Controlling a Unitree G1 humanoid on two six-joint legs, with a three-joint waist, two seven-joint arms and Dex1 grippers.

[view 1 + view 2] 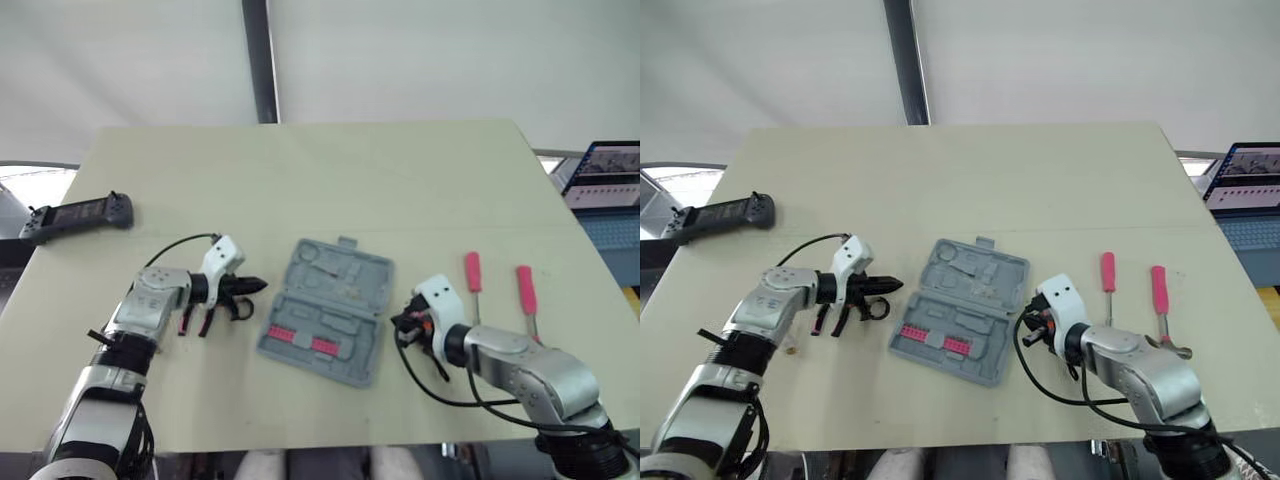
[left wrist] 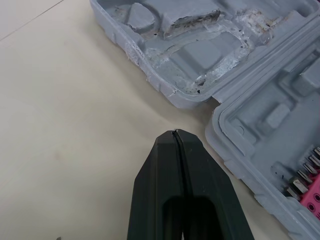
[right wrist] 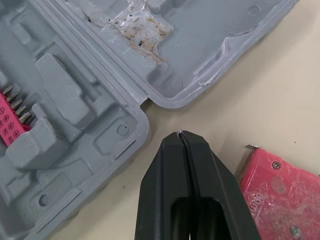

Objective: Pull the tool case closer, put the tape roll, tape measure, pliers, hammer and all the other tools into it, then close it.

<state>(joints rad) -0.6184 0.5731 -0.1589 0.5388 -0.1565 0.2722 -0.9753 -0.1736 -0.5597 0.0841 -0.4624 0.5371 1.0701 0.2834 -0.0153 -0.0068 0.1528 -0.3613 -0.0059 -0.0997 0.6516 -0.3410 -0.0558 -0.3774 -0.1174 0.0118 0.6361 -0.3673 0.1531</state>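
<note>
White wall panels and a dark upright post stand behind a pale table (image 1: 400,180). On it the grey tool case (image 1: 330,310) lies open and flat, toward the robot's side of the table and between the two arms. Its far half shows bare moulded recesses, and its near half carries a strip of pink bits (image 1: 298,340). The left gripper (image 1: 258,285) is clenched with nothing between its fingers. It points at the case's left edge, and in the left wrist view its tip sits just short of the notch where the two halves meet, not touching. The pliers (image 1: 190,320), with red and black handles, lie on the table beside that arm. The right gripper (image 3: 181,134) is likewise pressed closed and empty, its tip just off the case's right edge at the hinge. A red casing with small screws (image 3: 280,175) lies close beside it; I cannot tell which tool that is. A screwdriver and a hammer with pink-red handles lie side by side to the right of the case. A black controller (image 1: 80,214) rests near the table's left edge, and a laptop (image 1: 605,185) sits off the table to the right.
</note>
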